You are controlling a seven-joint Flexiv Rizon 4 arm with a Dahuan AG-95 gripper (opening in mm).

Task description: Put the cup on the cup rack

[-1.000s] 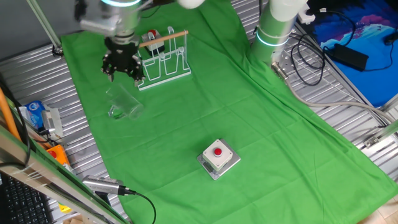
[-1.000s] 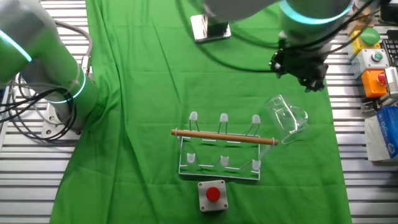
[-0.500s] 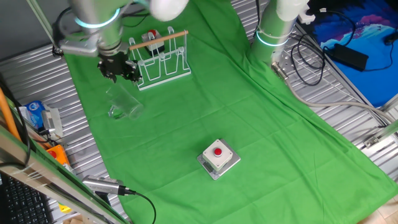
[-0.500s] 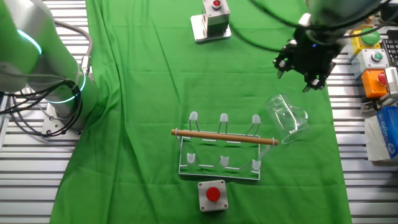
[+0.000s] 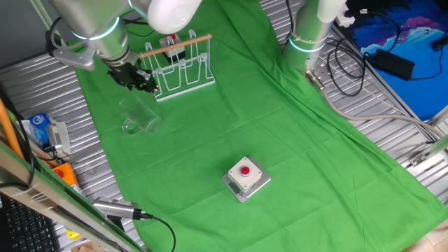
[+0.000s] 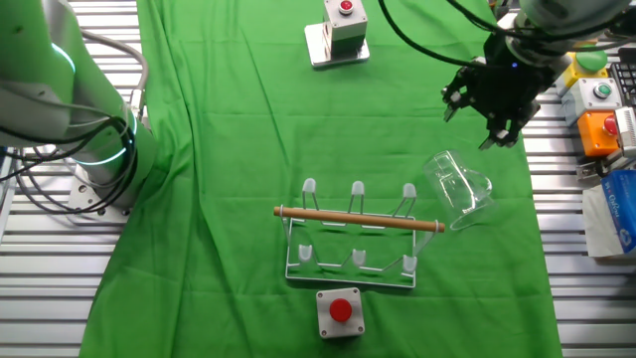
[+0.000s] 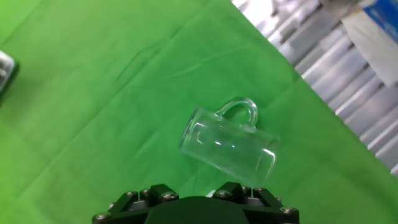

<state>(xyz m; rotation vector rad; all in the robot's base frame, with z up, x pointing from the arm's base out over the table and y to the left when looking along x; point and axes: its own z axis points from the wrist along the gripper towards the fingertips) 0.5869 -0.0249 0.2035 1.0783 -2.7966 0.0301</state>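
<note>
The cup (image 5: 140, 115) is a clear glass mug with a handle, lying on its side on the green cloth; it also shows as the cup (image 6: 459, 189) and the cup (image 7: 230, 143). To its side stands the cup rack (image 5: 183, 66), white wire with a wooden dowel on top; the other fixed view shows the cup rack (image 6: 353, 234). My gripper (image 5: 143, 78) hangs above the cloth between rack and cup, apart from both. Seen as the gripper (image 6: 482, 119), its fingers are spread and hold nothing. In the hand view only the black gripper housing shows; the fingertips are out of frame.
A grey box with a red button (image 5: 245, 175) sits on the cloth; a second such box (image 6: 338, 30) is at the far end. The cloth's edge runs close to the cup, with a blue carton (image 6: 616, 209) and button panels (image 6: 601, 99) beyond it on the metal table.
The gripper has stayed in place but tilted as the arm swung. The cup and the rack have not moved.
</note>
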